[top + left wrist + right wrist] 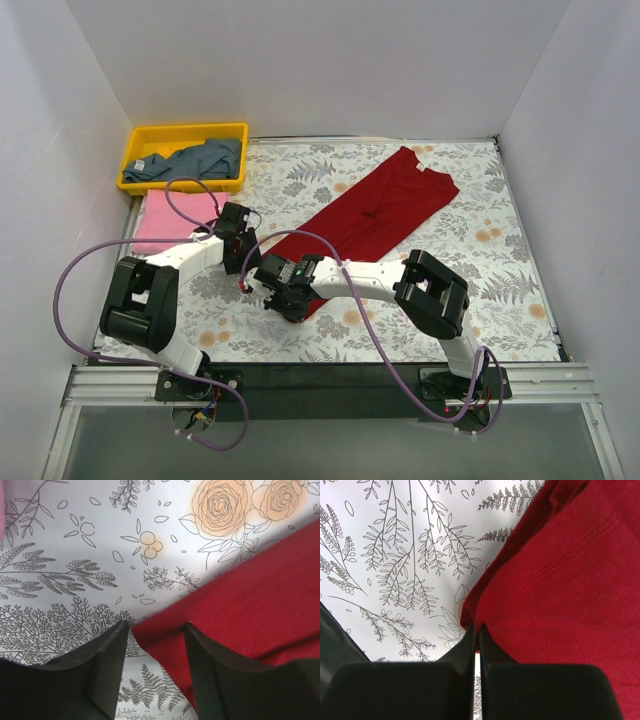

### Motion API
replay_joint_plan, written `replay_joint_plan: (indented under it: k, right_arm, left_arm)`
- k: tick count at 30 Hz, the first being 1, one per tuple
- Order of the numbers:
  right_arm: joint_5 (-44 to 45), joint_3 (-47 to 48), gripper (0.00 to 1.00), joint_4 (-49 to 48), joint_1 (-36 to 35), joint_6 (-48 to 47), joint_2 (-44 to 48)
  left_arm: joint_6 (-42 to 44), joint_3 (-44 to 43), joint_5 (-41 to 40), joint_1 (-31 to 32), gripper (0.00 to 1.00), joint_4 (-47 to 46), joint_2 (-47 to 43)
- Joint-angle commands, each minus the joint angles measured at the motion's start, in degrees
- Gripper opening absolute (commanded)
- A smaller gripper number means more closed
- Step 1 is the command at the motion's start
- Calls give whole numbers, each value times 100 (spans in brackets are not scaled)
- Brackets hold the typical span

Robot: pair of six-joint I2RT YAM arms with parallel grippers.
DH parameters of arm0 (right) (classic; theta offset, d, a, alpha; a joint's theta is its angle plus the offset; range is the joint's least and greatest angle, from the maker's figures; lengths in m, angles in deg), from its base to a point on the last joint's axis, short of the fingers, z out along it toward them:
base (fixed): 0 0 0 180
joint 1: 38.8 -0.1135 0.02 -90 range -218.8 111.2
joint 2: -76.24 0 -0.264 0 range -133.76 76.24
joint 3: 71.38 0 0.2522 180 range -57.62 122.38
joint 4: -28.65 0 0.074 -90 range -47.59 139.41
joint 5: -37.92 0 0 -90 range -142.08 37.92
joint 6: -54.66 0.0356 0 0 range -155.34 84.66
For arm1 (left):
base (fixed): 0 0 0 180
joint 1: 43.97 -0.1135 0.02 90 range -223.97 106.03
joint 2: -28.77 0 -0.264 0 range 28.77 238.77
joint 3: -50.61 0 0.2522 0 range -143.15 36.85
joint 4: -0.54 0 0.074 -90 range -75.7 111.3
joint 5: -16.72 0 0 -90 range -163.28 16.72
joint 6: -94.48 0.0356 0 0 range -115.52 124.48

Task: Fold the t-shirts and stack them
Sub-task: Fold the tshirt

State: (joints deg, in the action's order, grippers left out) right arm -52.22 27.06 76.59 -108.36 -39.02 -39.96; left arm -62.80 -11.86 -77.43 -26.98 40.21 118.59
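Observation:
The dark red t-shirt lies flat and diagonal on the flowered table, collar at the far right, hem toward the near left. My left gripper is open; in its wrist view the jaws stand either side of a corner of the red cloth. My right gripper is shut on the hem edge of the red shirt, pinched at its fingertips. A folded pink t-shirt lies at the left. A blue-grey t-shirt lies crumpled in the bin.
The yellow plastic bin stands at the far left corner. White walls close in the table on the left, back and right. The flowered cloth covers the table right of the red shirt.

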Motion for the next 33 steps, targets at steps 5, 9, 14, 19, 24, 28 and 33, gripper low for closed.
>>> replay_joint_plan:
  k: [5, 9, 14, 19, 24, 28, 33]
  right_arm:
    - [-302, 48, 1, 116, -75, -89, 36]
    - [-827, 127, 1, 125, -75, -176, 168]
    - [-1549, 320, 1, 186, -75, -282, 387]
    - [-1779, 496, 1, 432, -75, -379, 642]
    - [-963, 330, 1, 555, 188, -388, 976]
    - [-154, 93, 1, 696, 636, -449, 1257]
    - [601, -364, 1, 705, 1435, -616, 1627]
  left_arm:
    - [111, 125, -87, 146, 13, 45, 229]
    - [-109, -103, -411, 146, 0, 763, -51]
    - [-311, -376, -903, 33, 0, 1697, -579]
    - [-355, -850, -782, -117, 0, 2243, -1106]
    - [-390, -1676, 140, -117, 0, 1953, -836]
    - [-618, -2151, 1175, -117, 0, 1453, -264]
    - [-1049, -2721, 1951, -117, 0, 680, 552]
